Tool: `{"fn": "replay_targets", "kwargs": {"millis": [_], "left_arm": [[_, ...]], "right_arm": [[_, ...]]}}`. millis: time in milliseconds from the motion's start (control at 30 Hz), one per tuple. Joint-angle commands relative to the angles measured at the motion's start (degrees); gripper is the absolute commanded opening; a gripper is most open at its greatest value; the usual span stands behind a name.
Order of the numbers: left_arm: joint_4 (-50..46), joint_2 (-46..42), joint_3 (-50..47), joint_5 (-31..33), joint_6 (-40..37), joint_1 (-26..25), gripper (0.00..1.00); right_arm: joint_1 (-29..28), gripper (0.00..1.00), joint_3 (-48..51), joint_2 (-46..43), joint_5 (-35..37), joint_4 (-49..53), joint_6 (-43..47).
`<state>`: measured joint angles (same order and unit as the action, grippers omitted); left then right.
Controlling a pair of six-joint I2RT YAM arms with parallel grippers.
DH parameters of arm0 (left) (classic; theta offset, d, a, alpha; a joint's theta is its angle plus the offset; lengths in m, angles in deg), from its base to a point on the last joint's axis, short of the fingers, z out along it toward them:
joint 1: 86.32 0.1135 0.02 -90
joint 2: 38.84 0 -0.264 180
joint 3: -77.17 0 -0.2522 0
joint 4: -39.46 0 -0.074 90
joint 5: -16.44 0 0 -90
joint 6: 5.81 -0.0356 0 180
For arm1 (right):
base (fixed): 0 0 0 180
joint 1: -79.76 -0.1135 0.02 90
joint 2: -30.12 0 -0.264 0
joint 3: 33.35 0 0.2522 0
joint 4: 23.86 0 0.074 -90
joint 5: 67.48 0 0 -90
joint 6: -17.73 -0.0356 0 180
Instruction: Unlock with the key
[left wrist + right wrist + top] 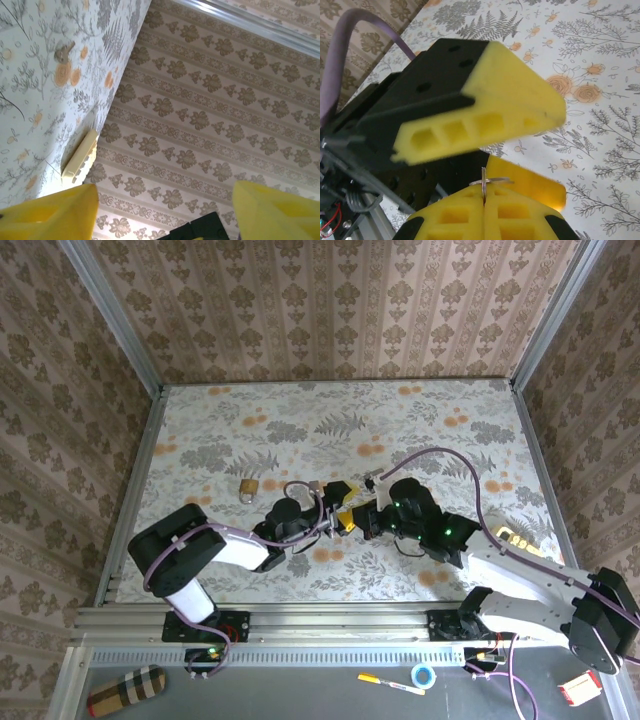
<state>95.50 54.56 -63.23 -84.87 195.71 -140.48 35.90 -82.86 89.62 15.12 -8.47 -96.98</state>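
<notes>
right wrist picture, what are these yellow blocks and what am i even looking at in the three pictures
These are two robot arms at a flowery table. The top picture looks down from above; the other two come from a camera on each wrist. The yellow blocks are gripper fingers. At the bottom, the right gripper is shut on a key. The bigger blocks belong to the left gripper, open around that key. A brass padlock lies on the table, apart from both.
</notes>
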Motion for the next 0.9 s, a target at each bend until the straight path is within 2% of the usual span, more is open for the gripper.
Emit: {"fn": "replay_targets", "kwargs": {"millis": [0,233,467,867], "left_arm": [[0.04,-2.92,-1.23,0.47,-0.8,1.46,0.64],[-4.91,-5.26,-0.85,-0.15,-3.49,2.13,0.54],[-6.36,-5.86,-1.56,0.13,-4.48,2.74,0.37],[-10.42,-6.18,-0.18,-0.11,-7.41,2.9,0.03]], "right_arm": [[-0.95,0.0,1.75,-2.39,-1.09,-3.19,-1.48],[-1.38,0.0,3.25,-3.18,-0.59,-3.77,-2.34],[-1.48,0.0,4.05,-4.31,-0.4,-3.78,-2.07],[-1.46,0.0,4.77,-5.19,-1.31,-2.98,-1.08]]}}
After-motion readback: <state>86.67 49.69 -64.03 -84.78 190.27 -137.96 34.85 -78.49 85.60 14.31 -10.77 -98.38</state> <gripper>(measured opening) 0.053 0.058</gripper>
